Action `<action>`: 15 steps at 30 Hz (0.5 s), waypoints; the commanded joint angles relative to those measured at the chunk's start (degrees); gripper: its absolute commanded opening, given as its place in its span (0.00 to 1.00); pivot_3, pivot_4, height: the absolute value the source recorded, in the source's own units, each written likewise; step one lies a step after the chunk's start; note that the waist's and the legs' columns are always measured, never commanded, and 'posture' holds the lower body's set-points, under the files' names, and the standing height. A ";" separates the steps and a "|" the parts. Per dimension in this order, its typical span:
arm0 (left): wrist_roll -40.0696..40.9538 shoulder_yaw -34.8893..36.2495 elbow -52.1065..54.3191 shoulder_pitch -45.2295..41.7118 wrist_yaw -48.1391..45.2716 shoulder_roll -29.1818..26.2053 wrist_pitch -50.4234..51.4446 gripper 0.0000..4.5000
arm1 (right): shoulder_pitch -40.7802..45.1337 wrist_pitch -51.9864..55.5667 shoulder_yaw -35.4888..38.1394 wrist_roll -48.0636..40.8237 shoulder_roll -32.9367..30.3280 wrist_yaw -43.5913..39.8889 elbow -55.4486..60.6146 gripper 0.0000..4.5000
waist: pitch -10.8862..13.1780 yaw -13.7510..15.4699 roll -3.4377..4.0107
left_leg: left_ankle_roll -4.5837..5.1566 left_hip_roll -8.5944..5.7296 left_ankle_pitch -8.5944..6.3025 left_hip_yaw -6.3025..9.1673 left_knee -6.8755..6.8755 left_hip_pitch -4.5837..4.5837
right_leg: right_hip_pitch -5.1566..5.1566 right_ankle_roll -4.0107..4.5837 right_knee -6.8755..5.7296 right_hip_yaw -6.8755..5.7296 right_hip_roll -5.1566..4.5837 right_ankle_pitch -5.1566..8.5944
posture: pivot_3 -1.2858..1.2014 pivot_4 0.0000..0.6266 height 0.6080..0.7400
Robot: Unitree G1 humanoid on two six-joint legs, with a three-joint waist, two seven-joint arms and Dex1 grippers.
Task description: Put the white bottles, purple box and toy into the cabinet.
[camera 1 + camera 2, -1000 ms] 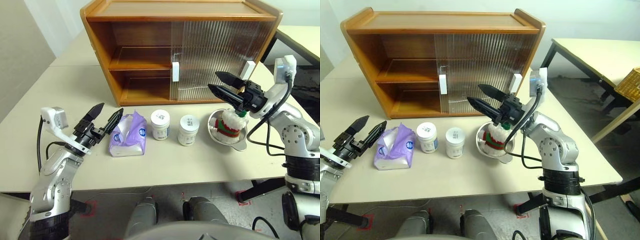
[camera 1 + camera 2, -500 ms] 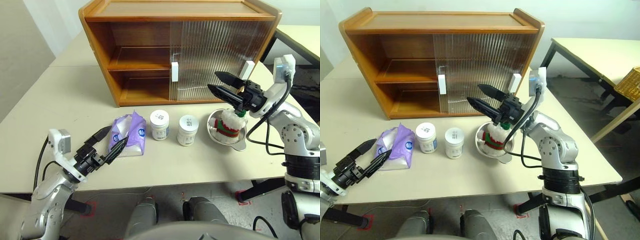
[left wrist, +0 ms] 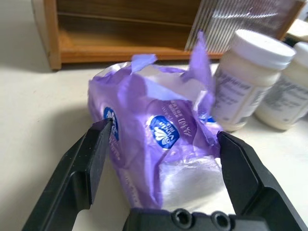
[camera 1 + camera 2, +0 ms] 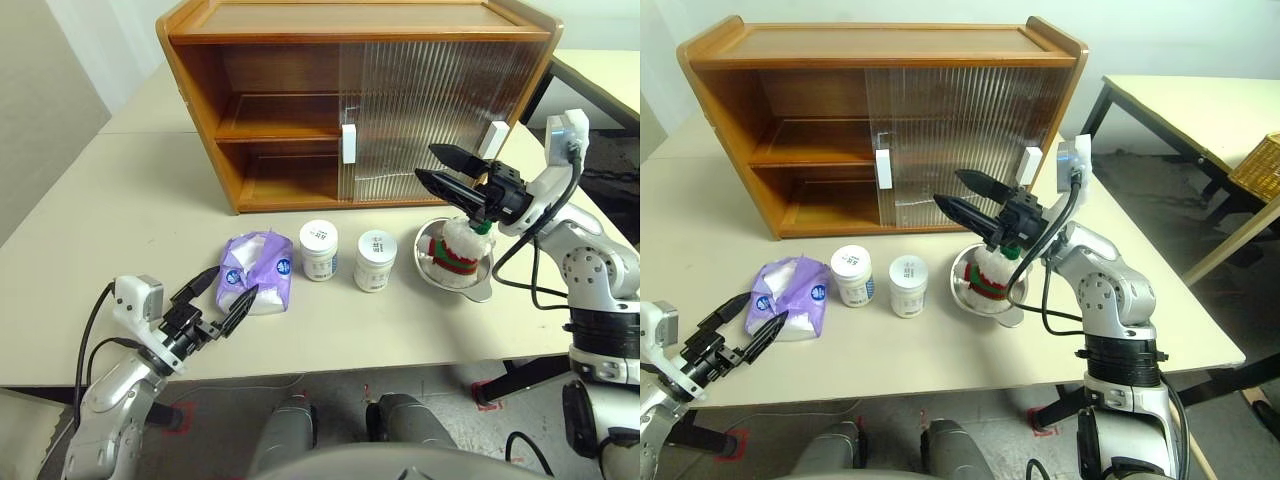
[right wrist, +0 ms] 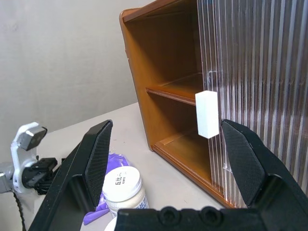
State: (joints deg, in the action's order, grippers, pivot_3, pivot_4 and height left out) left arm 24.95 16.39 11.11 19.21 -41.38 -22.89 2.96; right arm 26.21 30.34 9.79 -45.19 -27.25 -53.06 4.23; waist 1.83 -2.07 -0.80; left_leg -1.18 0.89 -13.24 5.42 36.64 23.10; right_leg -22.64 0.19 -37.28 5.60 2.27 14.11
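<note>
Two white bottles (image 4: 320,249) (image 4: 376,260) stand side by side at the centre of the table (image 4: 120,210), in front of the cabinet (image 4: 350,95), whose left half is open, both ribbed doors slid right. Just left of them lies the purple box (image 4: 256,273) (tissue crumpled out of its top). The left gripper (image 4: 218,303), at lower left of the left eye view, has its fingers spread wide on either side of the pack's near end, not closed on it. The toy (image 4: 456,248) sits in a metal bowl (image 4: 481,282) at centre right. Above it hangs the right gripper (image 4: 440,170), fingers apart and empty.
</note>
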 commanded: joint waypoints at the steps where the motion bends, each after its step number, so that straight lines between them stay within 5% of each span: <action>1: -1.62 -1.81 -1.67 0.39 0.64 0.49 -0.32 0.99 | 0.60 0.63 0.09 -0.10 -0.37 0.24 0.95 1.00 | 0.00 -0.01 0.03 | 0.00 0.00 0.00 0.00 0.00 0.00 | 0.00 0.00 0.00 0.00 0.00 0.00 | 0.49 0.08 1.00; 8: -1.63 -2.72 -2.61 1.46 1.05 0.33 0.64 0.99 | 0.66 0.52 0.13 0.00 -0.36 0.49 1.08 1.00 | 0.01 -0.04 0.07 | -0.02 -0.01 -0.02 -0.01 -0.06 0.00 | -0.03 0.02 0.01 0.02 0.00 0.02 | 0.49 0.08 1.00; 11: -0.39 -2.53 -2.42 1.64 1.26 0.43 2.16 0.86 | 0.77 0.31 0.08 0.11 -0.28 0.51 0.96 1.00 | 0.00 -0.04 0.10 | -0.02 -0.01 -0.01 -0.01 -0.12 -0.01 | -0.04 0.03 0.01 0.02 0.00 0.02 | 0.49 0.08 1.00; 15: -0.24 -1.91 -2.44 1.53 1.45 -0.10 2.88 0.55 | 1.08 0.03 -0.10 0.32 -0.05 0.45 0.60 1.00 | 0.00 -0.04 0.13 | -0.01 -0.01 -0.01 -0.01 -0.25 -0.04 | -0.06 0.04 0.01 0.03 0.00 0.03 | 0.49 0.08 1.00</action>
State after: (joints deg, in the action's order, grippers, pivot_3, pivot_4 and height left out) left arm 24.92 14.78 9.90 20.19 -40.10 -22.59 4.64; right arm 26.49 30.47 9.84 -45.13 -27.29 -52.60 4.38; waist 1.83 -2.11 -0.67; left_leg -1.20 0.88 -13.25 5.41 36.38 23.04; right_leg -22.71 0.24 -37.28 5.63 2.27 14.15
